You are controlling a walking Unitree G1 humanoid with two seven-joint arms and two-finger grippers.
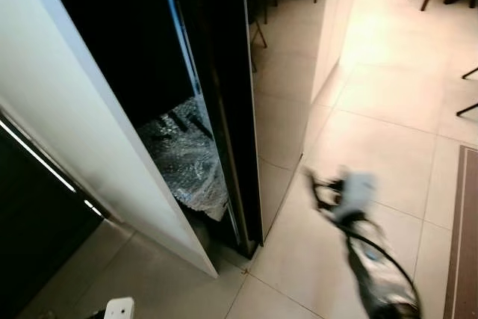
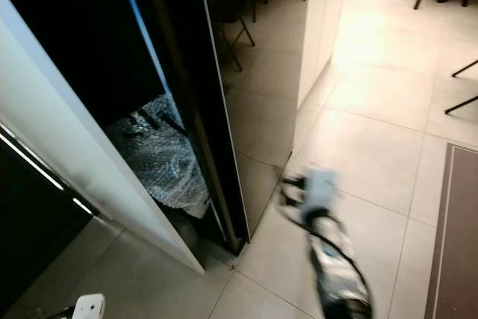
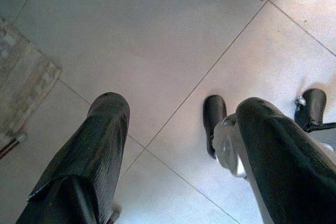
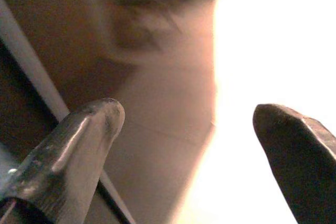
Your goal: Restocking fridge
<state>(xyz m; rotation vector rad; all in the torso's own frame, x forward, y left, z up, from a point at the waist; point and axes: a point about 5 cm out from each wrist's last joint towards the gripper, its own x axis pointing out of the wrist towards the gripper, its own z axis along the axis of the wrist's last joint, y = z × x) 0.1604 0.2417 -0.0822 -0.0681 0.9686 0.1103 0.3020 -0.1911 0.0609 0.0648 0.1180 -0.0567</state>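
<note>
Tiled floor (image 1: 373, 87), dark fridge (image 1: 134, 42) with door (image 1: 224, 102) ajar, crinkled bag (image 1: 187, 162) low inside. Right gripper (image 1: 317, 184) blurred beside door, fingers apart, empty; left gripper (image 3: 173, 145) hanging idle, fingers apart. Could knock door edge if swung in fast.

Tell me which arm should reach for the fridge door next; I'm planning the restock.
Probably the right. The right gripper is raised, open and empty, just beside the dark fridge door that stands ajar. The left gripper is open too, but points down at the floor tiles.
</note>
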